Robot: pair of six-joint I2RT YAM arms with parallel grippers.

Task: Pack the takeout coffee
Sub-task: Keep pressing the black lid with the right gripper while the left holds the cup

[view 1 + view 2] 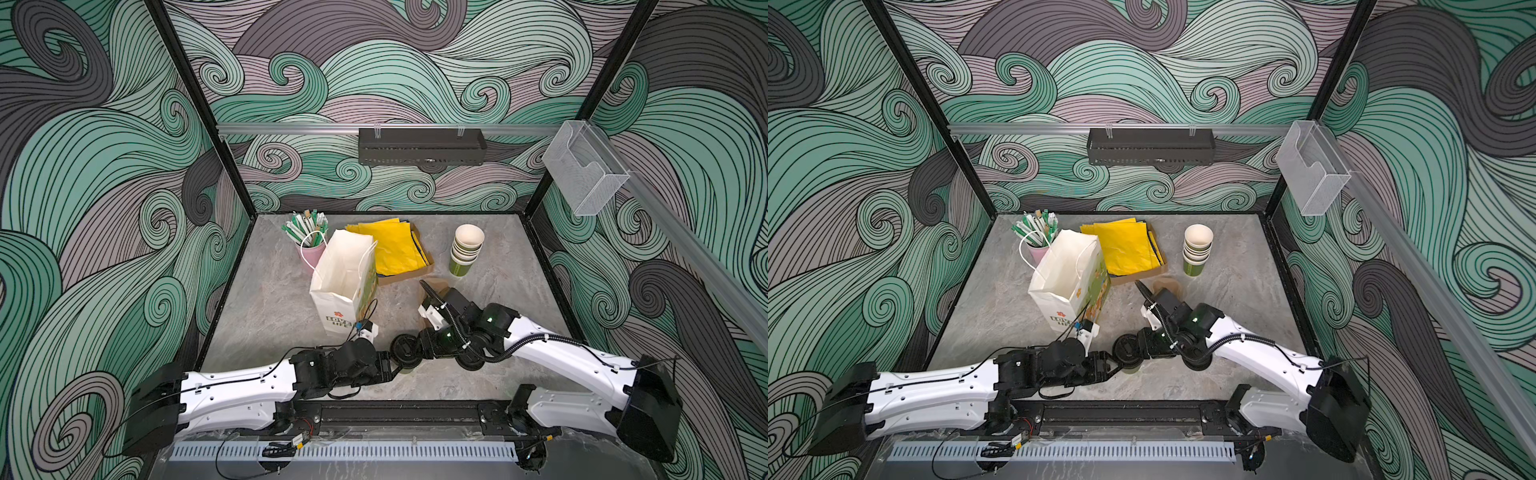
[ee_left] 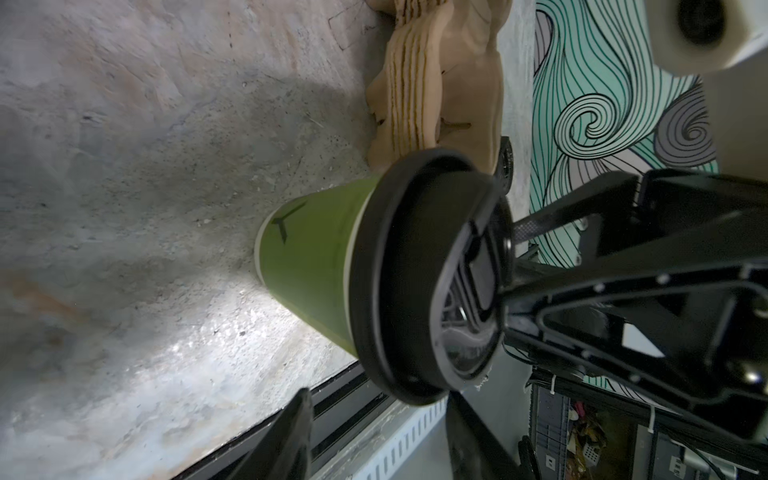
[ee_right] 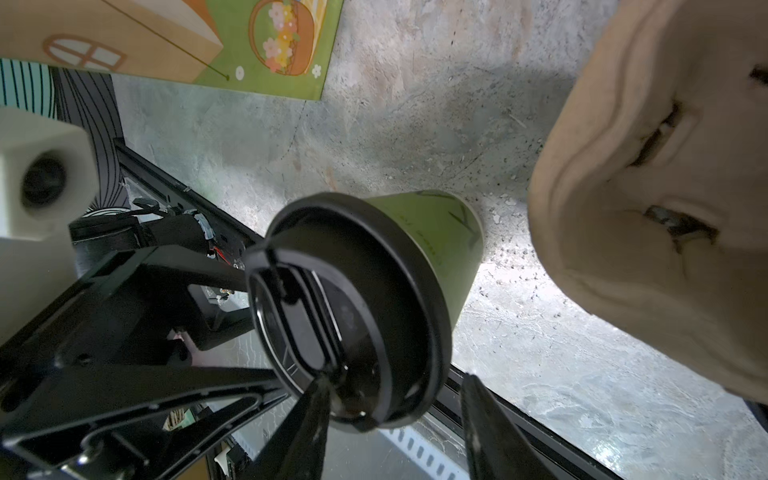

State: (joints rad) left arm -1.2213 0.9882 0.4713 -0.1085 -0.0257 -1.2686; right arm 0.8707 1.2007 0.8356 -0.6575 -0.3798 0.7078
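The takeout coffee (image 1: 404, 349) (image 1: 1125, 350), a small green cup (image 2: 307, 266) with a black sip lid (image 3: 374, 291), stands upright near the table's front edge. My left gripper (image 1: 394, 366) (image 2: 378, 415) reaches it from the left. Its jaws are open on either side of the lid's rim, with a gap on both sides. My right gripper (image 1: 419, 353) (image 3: 395, 411) comes from the right. It is open too, with one finger (image 3: 307, 415) on the lid's top and the other finger (image 3: 486, 428) clear of the rim beside the cup. The cup rests on the table.
An open white paper bag (image 1: 345, 274) stands left of centre, behind the left gripper. Behind it are a pink cup of straws (image 1: 311, 243), yellow napkins in a cardboard tray (image 1: 395, 249) and a stack of lidless green cups (image 1: 465, 249). Brown pulp carriers (image 1: 434, 291) (image 2: 436, 83) lie under the right arm.
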